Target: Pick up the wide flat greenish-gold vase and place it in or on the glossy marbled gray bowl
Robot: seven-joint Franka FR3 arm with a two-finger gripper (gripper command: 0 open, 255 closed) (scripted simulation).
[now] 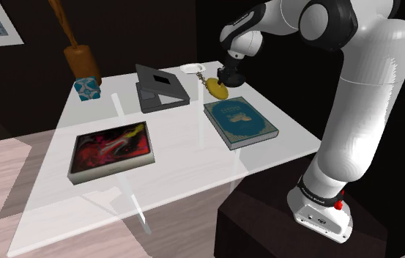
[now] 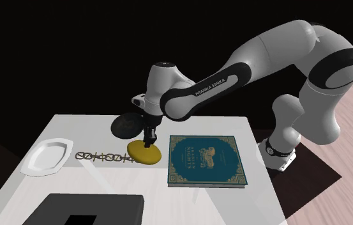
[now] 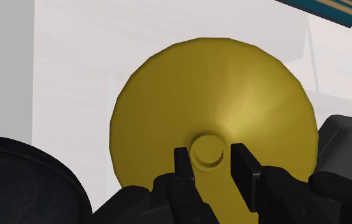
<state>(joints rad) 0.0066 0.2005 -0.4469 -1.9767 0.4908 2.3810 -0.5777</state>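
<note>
Clearly the hand [image 3: 209, 158] pinches the vase [image 3: 212, 89] neck; the arm [image 2: 197, 94] half hides the bowl [image 2: 122, 125].

The white table [image 1: 193, 165] glares bright, nearly washed out, against dim walls [image 1: 17, 88] and the black area [image 2: 53, 45] behind it. Light seems to fall from above: a pale sheen fans across the gold vase [image 3: 212, 89] just beside the pincer [image 3: 209, 158], and faint grey shadow bands cross the table near the vase.
</note>
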